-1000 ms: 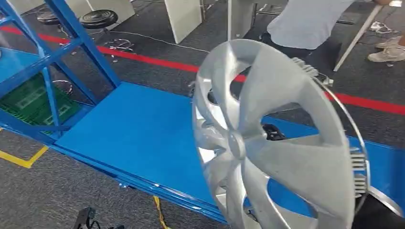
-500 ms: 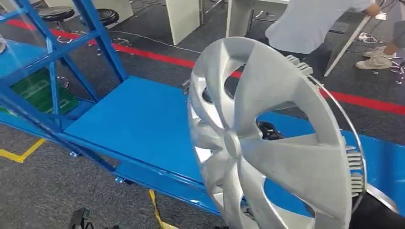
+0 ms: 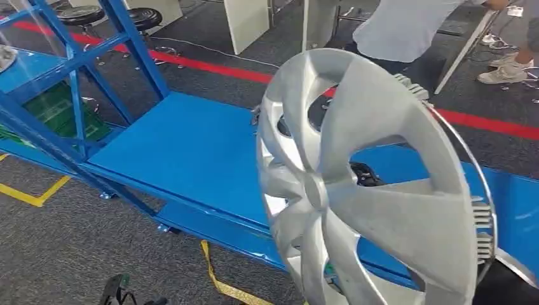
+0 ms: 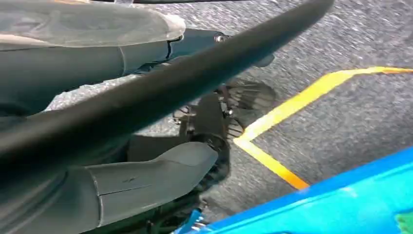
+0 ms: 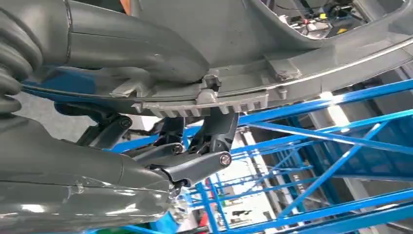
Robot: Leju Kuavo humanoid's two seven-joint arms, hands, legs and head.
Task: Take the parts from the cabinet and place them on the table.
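Blue cabinet frame point(image 3: 76, 95) far left, low blue surface point(image 3: 184, 159) beside it. Silver hubcap point(image 3: 368, 184) is held up on edge over the surface's right half, face turned left toward the camera, slightly tilted; it's round, so no long axis. Left hand point(image 4: 146, 180) holds nothing between thumb and fingers. Right hand point(image 5: 160, 112) clamps the hubcap's toothed rim. Versus 0.5 s ago: whole view shifted slightly, hubcap pose about the same.
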